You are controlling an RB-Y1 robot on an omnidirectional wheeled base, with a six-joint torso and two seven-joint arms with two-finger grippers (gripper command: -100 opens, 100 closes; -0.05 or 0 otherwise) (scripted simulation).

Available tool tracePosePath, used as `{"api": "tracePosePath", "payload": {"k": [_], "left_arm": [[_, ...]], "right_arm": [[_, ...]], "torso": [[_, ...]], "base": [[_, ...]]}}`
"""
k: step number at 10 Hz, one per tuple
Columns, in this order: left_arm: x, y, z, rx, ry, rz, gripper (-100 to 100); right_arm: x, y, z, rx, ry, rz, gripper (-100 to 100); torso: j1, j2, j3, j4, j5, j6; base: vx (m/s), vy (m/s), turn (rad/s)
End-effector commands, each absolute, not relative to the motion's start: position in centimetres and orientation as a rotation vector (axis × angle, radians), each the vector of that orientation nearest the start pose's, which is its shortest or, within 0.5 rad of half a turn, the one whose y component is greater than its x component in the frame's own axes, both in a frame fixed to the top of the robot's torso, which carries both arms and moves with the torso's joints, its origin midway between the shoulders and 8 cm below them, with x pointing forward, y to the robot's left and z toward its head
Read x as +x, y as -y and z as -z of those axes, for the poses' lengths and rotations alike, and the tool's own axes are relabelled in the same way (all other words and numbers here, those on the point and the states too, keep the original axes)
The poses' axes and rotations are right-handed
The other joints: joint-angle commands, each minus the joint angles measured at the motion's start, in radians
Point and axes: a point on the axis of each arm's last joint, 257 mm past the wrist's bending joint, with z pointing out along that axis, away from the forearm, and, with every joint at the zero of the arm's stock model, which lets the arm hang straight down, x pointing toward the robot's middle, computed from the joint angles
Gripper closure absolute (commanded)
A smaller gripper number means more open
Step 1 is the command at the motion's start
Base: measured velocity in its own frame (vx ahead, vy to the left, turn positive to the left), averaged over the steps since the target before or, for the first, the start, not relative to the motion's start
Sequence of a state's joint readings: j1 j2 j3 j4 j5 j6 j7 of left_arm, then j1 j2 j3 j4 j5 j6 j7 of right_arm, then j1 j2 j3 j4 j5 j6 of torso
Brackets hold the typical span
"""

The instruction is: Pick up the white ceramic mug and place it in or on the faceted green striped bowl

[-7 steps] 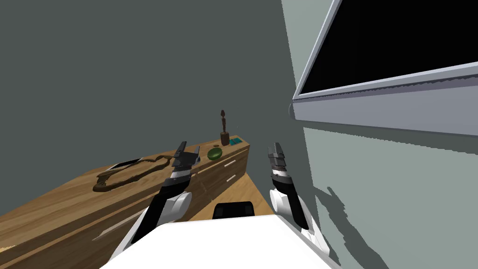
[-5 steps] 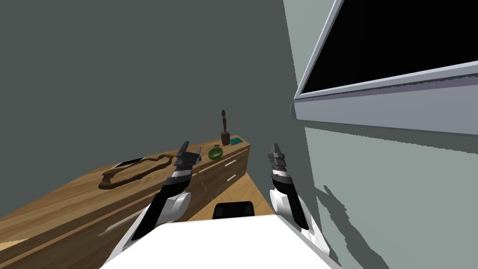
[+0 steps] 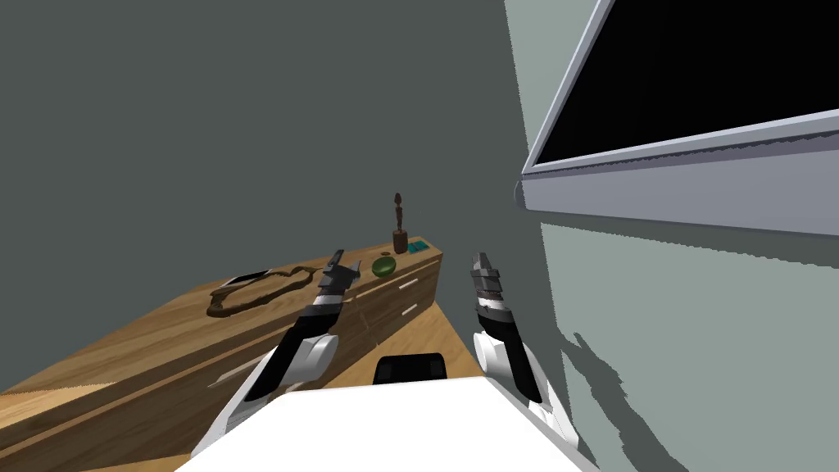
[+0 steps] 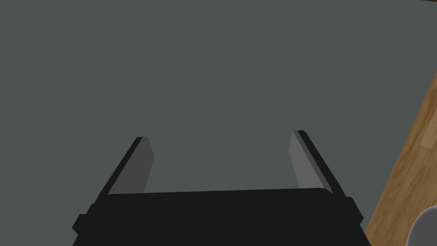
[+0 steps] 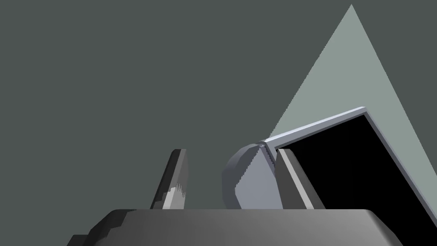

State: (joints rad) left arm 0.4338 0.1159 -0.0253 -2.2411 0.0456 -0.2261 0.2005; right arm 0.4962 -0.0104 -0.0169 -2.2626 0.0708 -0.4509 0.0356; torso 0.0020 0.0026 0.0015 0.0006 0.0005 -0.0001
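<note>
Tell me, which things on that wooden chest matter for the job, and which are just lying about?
For the job: green bowl; left pincer, open; right pincer, open.

Lying about: brown figurine; small teal thing; looped brown cord.

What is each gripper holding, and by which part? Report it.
Nothing is held. The left gripper and the right gripper both stand open, with nothing between their fingers.
</note>
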Motion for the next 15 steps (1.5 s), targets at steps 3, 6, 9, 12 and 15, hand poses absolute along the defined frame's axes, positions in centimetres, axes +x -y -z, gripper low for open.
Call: {"api": "tracePosePath", "payload": {"k": [3, 6, 9, 12, 15], "left_arm": [[41.6, -25.9, 5.4, -1.017, -0.867, 1.495, -100], [43.0, -25.2, 7.7, -1.113, -0.917, 1.506, -100], [44.1, -24.7, 10.1, -1.212, -0.966, 1.505, -100], [44.9, -24.6, 12.7, -1.309, -1.013, 1.487, -100], [45.2, -24.8, 14.4, -1.372, -1.039, 1.464, -100]], "right_arm": [[35.6, 27.9, -0.8, 0.64, -0.712, -1.193, 0], [35.6, 27.9, -0.8, 0.64, -0.712, -1.193, 0], [35.6, 27.9, -0.8, 0.64, -0.712, -1.193, 0], [35.6, 27.9, -0.8, 0.64, -0.712, -1.193, 0], [35.6, 27.9, -0.8, 0.64, -0.712, -1.193, 0]], "torso": [[0.001, 0.0, 0.0, 0.0, 0.0, 0.0], [0.001, 0.0, 0.0, 0.0, 0.0, 0.0], [0.0, -0.001, 0.0, 0.0, 0.0, 0.0], [0.0, -0.002, -0.001, 0.0, 0.0, 0.0], [-0.001, -0.003, -0.002, -0.001, 0.0, 0.0]], "base": [[-0.041, 0.048, 0.078], [-0.047, 0.05, 0.069], [-0.028, 0.04, 0.066], [-0.01, 0.038, 0.031], [0.009, 0.022, 0.005]]}}
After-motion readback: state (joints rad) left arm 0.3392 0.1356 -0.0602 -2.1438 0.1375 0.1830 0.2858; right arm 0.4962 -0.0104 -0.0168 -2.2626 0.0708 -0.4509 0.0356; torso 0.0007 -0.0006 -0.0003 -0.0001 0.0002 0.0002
